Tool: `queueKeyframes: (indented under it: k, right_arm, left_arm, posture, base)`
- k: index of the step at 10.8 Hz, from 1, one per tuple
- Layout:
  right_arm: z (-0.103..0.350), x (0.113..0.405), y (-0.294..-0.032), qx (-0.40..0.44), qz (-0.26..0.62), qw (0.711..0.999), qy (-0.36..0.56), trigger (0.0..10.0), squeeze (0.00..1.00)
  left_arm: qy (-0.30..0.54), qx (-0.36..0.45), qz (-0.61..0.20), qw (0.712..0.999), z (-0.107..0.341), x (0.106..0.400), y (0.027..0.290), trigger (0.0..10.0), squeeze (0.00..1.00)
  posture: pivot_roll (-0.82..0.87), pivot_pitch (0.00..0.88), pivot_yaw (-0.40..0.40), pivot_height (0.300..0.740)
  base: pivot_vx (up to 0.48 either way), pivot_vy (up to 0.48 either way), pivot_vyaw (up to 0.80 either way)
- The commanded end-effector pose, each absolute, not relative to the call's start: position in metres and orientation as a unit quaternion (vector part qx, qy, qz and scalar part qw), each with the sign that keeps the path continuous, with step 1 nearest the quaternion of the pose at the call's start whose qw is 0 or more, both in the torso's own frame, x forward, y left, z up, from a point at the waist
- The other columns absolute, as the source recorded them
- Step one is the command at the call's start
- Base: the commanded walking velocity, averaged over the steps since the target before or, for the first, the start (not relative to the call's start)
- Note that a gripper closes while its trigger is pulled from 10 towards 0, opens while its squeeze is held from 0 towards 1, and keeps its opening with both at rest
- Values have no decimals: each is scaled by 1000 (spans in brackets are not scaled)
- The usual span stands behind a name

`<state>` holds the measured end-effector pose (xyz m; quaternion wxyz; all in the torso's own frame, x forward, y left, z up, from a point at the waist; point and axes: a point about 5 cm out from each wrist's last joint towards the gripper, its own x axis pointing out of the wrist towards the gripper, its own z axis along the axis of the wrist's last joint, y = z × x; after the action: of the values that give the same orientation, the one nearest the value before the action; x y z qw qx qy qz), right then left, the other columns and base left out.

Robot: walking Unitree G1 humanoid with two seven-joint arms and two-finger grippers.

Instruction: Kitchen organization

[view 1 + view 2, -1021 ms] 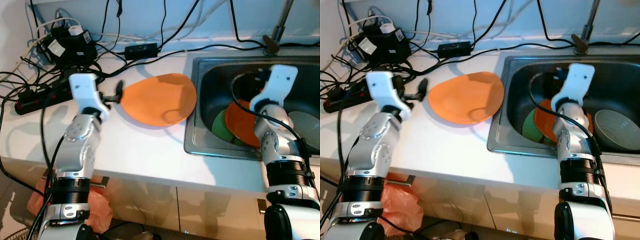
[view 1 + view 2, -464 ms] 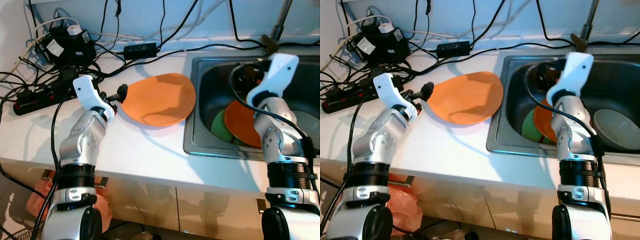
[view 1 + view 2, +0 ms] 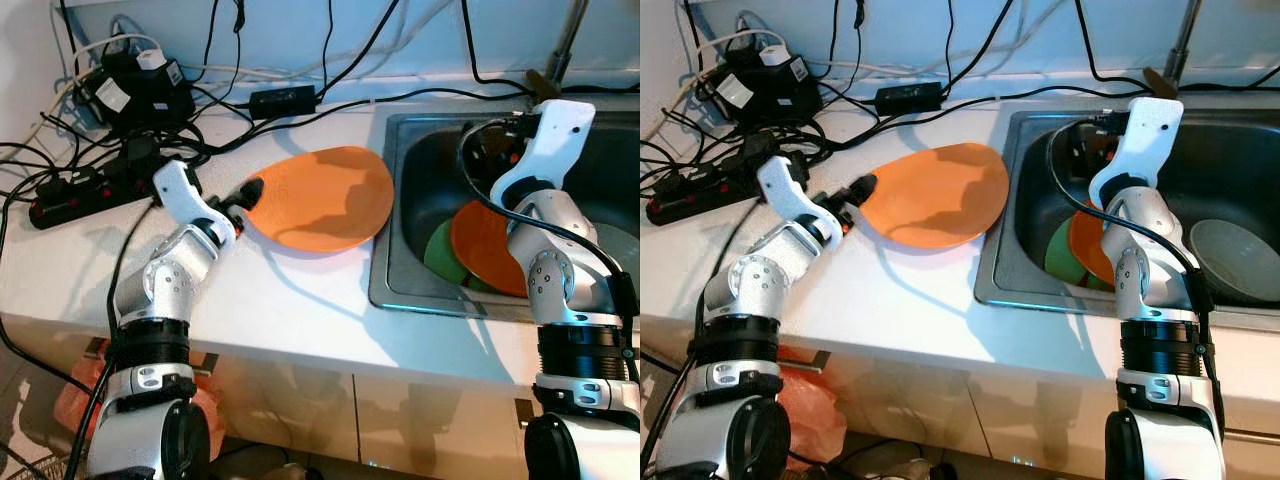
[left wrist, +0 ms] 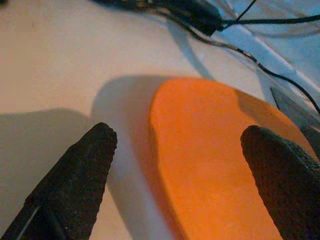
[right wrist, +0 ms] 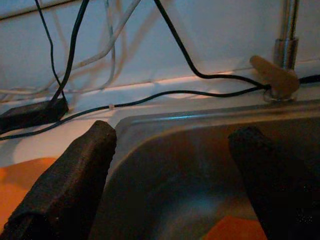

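Note:
A large orange plate (image 3: pixel 320 198) lies on the white counter (image 3: pixel 280 300) just left of the sink (image 3: pixel 385 290). My left gripper (image 3: pixel 243 196) is at the plate's left rim. In the left wrist view its fingers (image 4: pixel 80 175) stand open, with the plate's edge (image 4: pixel 210 165) between them and not clamped. My right gripper (image 3: pixel 492 150) hovers open over the sink's back left part, above a smaller orange plate (image 3: pixel 488 248) and a green plate (image 3: pixel 438 252). The right wrist view looks across the sink basin (image 5: pixel 175 190) towards the tap base (image 5: pixel 280 75).
A grey bowl (image 3: pixel 1235 258) sits at the sink's right side. Power strips, adapters and tangled black cables (image 3: pixel 130 100) crowd the back left of the counter. The tap (image 3: pixel 550 80) rises behind the sink. An orange bag (image 3: pixel 75 405) lies on the floor below.
My left arm has dropped lower and its gripper has closed in on the plate's left rim. My right gripper has shifted slightly back over the sink.

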<state>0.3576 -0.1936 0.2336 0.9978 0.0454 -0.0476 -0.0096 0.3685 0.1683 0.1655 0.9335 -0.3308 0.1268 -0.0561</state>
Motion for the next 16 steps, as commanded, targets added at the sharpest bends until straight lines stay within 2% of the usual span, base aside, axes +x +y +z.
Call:
queueKeyframes:
  k: [1,4,5,6,11,16]
  right_arm:
    - [241,356,-189,50,4,997,-57,10000,0]
    - [241,356,-187,51,10,997,-52,10000,0]
    - [240,356,-186,52,12,997,-50,10000,0]
    - [239,355,-186,52,12,997,-48,10000,0]
    - [238,357,-186,57,18,998,-35,10000,0]
    - [233,358,-185,70,24,997,-24,10000,0]
  left_arm:
    - [134,-345,-54,928,168,370,169,10000,0]
    - [183,-364,-80,910,161,368,159,10000,0]
    - [190,-384,-92,899,160,367,155,4196,0]
    - [194,-390,-96,895,159,366,153,196,0]
    - [198,-438,-102,871,155,364,147,0,0]
    - [154,-454,-78,874,161,366,158,0,0]
  posture:
    - [99,42,153,740]
    - [96,41,151,740]
    - [96,43,150,740]
    - [95,43,150,740]
    - [74,50,134,740]
    - [92,24,113,740]
  base:
    - [0,0,0]
    - [0,0,0]
    - [0,0,0]
    - [0,0,0]
    - [0,0,0]
    - [0,0,0]
